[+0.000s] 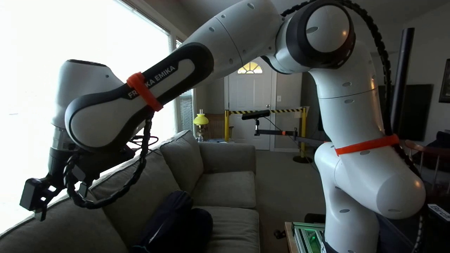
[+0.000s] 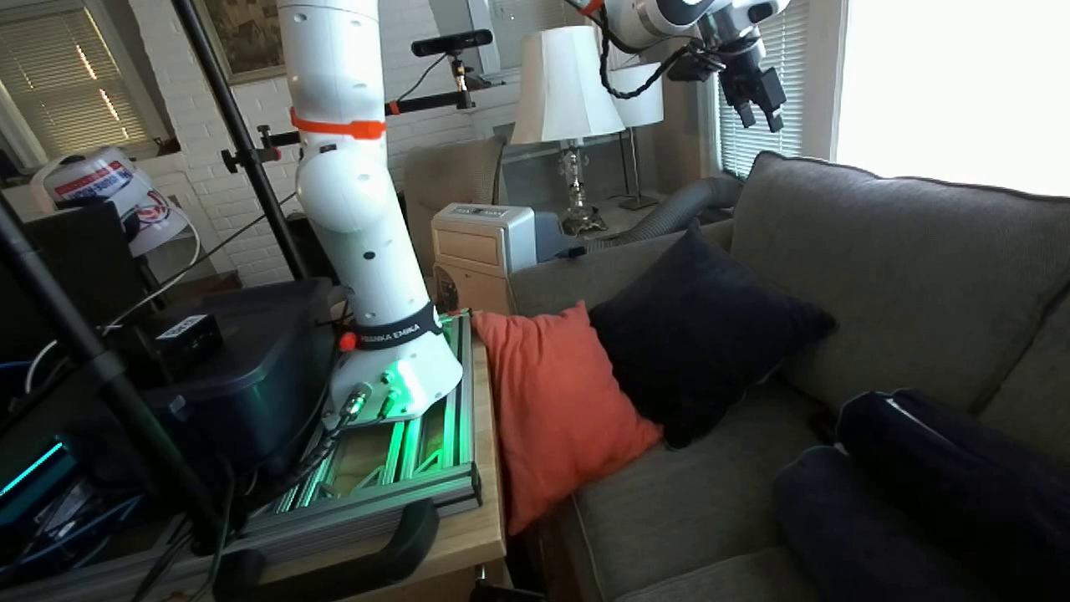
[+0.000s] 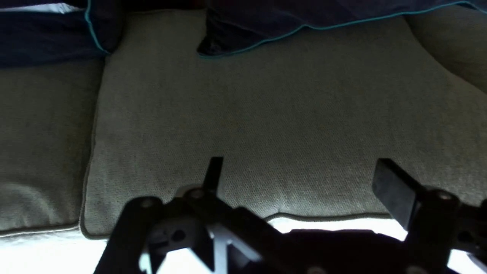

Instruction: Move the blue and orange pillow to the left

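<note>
In an exterior view, the pillow (image 2: 558, 410) sits at the left of the sofa (image 2: 702, 485), beside the square dark cushion (image 2: 698, 326). Likely light and soft, it should give when pinched at its upper corner (image 2: 575, 319). The gripper (image 3: 298, 167), wide and empty, hangs well apart.

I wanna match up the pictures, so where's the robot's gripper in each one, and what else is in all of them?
In an exterior view: the gripper, lower left.
In an exterior view: the gripper, upper right.
In the wrist view: the gripper, across the bottom, open.
Shared landmark: the grey sofa, in all three.
</note>
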### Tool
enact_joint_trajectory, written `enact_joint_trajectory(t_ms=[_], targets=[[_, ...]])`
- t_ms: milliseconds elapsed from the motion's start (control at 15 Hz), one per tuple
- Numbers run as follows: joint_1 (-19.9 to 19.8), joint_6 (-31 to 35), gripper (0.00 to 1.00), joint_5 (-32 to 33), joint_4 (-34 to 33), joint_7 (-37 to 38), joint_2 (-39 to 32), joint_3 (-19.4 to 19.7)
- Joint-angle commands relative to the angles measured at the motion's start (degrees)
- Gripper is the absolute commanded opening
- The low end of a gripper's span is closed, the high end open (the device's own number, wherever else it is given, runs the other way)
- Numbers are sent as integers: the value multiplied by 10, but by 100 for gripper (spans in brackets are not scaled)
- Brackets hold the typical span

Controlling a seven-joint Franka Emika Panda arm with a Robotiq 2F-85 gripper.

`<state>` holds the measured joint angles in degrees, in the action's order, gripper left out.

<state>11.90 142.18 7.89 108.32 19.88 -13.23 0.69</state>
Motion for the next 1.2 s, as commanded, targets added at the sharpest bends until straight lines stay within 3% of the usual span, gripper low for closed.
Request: enact_joint_trajectory(t_ms=[0, 200, 333, 867, 933, 1133], targets=[[-4, -1, 100, 67, 38, 39, 27, 12], [2, 26, 100, 179, 72, 101, 45, 36], [-5, 3, 100, 216, 90, 109, 58, 35], [-52, -129, 100, 70, 124, 29, 105, 3], [-50, -108, 100, 102, 102, 44, 78, 1], [-57, -121, 100, 86, 108, 39, 92, -2]])
